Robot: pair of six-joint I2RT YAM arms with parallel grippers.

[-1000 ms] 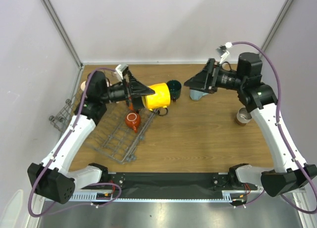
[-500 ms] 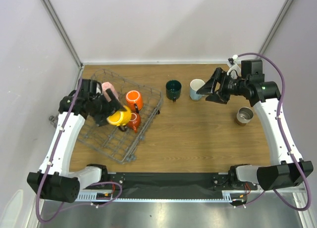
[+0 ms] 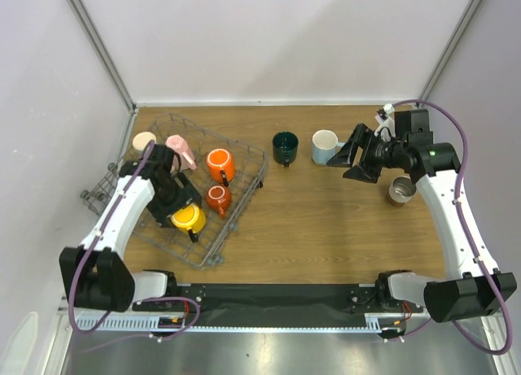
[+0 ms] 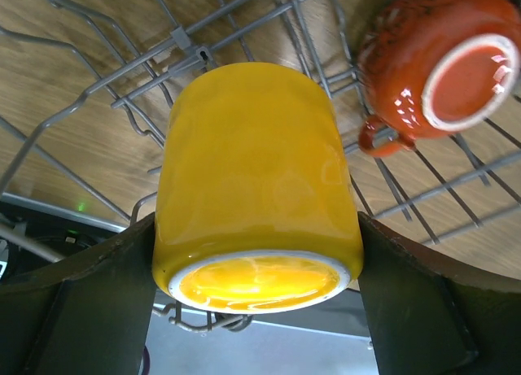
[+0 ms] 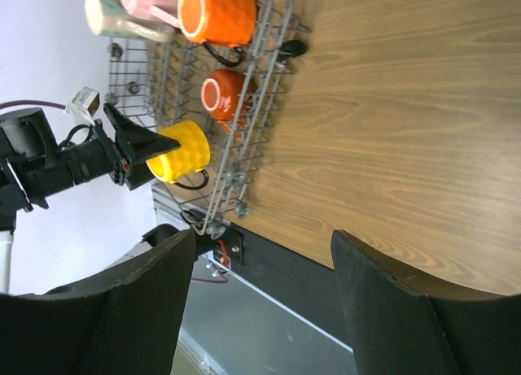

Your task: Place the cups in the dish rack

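Observation:
The grey wire dish rack lies at the left of the table. It holds a cream mug, a pink mug, an orange mug and a small red mug. My left gripper is shut on a yellow mug low over the rack's near part. In the left wrist view the yellow mug sits between both fingers, above the rack wires and beside the red mug. A dark green mug and a light blue mug stand on the table. My right gripper is open and empty just right of the light blue mug.
A metal cup stands near the right arm. A small wire basket sits left of the rack by the wall. The right wrist view shows the rack, the yellow mug and the table's front edge.
My left arm has carried the yellow mug from above the rack's far right side down to its near part. My right gripper has drawn back to the right, off the light blue mug.

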